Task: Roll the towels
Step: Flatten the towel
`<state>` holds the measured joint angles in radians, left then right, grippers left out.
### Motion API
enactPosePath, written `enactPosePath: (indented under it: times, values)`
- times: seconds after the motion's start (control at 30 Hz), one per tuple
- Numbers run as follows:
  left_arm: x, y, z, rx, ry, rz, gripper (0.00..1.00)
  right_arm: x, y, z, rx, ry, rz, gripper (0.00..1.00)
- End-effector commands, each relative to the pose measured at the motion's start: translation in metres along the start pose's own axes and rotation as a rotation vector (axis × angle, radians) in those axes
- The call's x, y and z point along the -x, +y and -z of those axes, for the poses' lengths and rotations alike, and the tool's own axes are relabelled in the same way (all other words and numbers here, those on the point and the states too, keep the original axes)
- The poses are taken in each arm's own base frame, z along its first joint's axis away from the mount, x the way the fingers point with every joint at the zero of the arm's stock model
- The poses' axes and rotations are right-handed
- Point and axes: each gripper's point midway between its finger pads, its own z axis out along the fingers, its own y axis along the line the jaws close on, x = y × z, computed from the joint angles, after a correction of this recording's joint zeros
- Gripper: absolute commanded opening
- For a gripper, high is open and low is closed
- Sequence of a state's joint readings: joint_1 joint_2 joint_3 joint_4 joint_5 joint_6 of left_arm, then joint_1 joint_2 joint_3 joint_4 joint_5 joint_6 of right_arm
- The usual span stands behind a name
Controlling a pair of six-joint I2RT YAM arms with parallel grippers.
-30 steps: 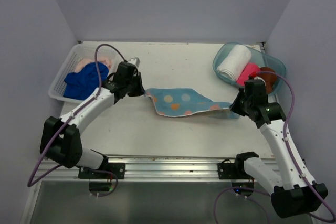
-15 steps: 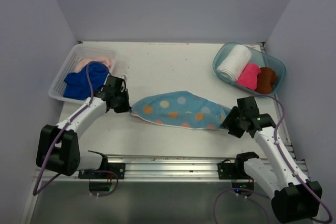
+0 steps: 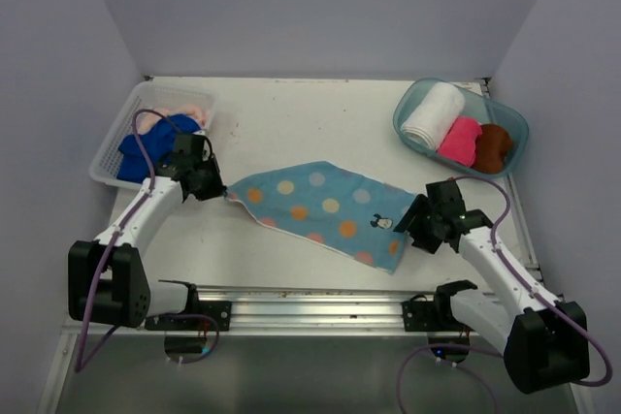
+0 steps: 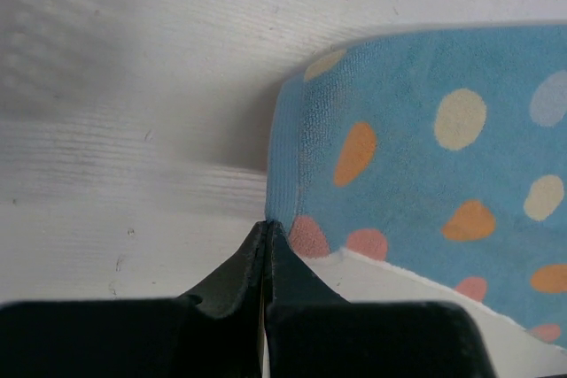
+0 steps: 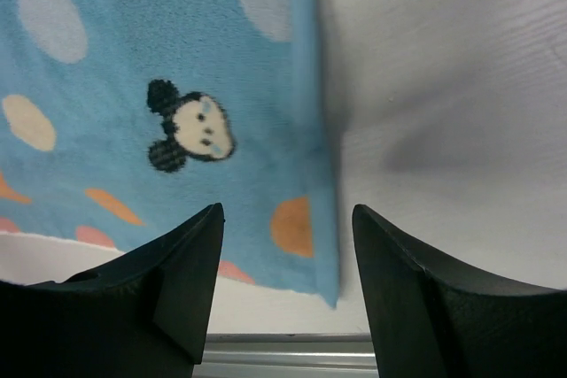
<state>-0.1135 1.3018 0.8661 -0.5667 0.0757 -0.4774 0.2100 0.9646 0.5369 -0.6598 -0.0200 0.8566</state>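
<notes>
1. The spotted light blue towel [image 3: 320,203] lies spread on the white surface [image 3: 320,123] between the two arms.
2. The left end effector [image 4: 266,235] is pinched together on the towel's left corner.
3. The right end effector [image 5: 288,219] has its fingers apart, straddling the towel's right edge and gripping nothing.
4. A white towel [image 3: 434,115], a pink towel [image 3: 458,140] and a brown towel [image 3: 493,145] sit rolled in the teal tub [image 3: 512,125].
5. A royal blue towel [image 3: 170,129] and a peach towel [image 3: 184,106] lie in the white basket [image 3: 110,147].

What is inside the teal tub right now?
The tub holds a white towel, a pink towel and a brown towel, side by side. Whatever lies beneath them is covered.
</notes>
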Motion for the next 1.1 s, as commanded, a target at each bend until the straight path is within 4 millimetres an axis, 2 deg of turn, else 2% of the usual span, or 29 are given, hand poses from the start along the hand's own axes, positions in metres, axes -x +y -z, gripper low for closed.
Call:
enactPosePath:
  times: [0.0,0.13,0.17,0.27,0.3,0.37,0.4,0.57,0.67,0.93,1.07]
  values:
    - [0.011,-0.008,0.002,-0.032,-0.02,-0.025,0.0,0.007,0.031,-0.005,0.146,-0.028,0.018,0.64]
    - [0.01,-0.008,0.0,-0.033,-0.011,-0.031,0.0,-0.001,0.025,-0.014,0.122,-0.003,0.031,0.59]
    - [0.01,-0.007,0.0,-0.029,-0.011,-0.029,0.0,-0.008,0.018,-0.013,0.09,0.017,0.038,0.58]
    - [0.012,-0.005,0.002,-0.017,-0.02,-0.032,0.0,-0.009,0.013,-0.003,0.06,-0.02,0.031,0.6]
    - [0.013,-0.005,0.004,-0.015,-0.024,-0.032,0.0,-0.021,0.006,0.001,0.027,-0.001,0.052,0.61]
    - [0.014,-0.005,0.004,-0.013,-0.027,-0.034,0.0,-0.024,0.0,0.007,-0.006,-0.025,0.023,0.61]
    - [0.013,-0.004,0.004,-0.01,-0.025,-0.034,0.0,-0.033,-0.004,0.012,-0.011,-0.011,0.035,0.61]
    - [0.013,-0.005,0.003,-0.016,-0.026,-0.034,0.0,-0.061,-0.025,0.008,-0.069,0.048,-0.013,0.52]
    - [0.012,-0.005,0.001,-0.017,-0.02,-0.035,0.0,-0.073,-0.025,0.002,-0.077,0.077,0.004,0.51]
    - [0.01,-0.005,0.001,-0.019,-0.018,-0.033,0.0,-0.083,-0.012,-0.013,-0.117,0.085,0.068,0.52]
    - [0.01,-0.005,0.002,-0.019,-0.018,-0.032,0.0,-0.085,-0.014,-0.016,-0.142,0.075,0.064,0.44]
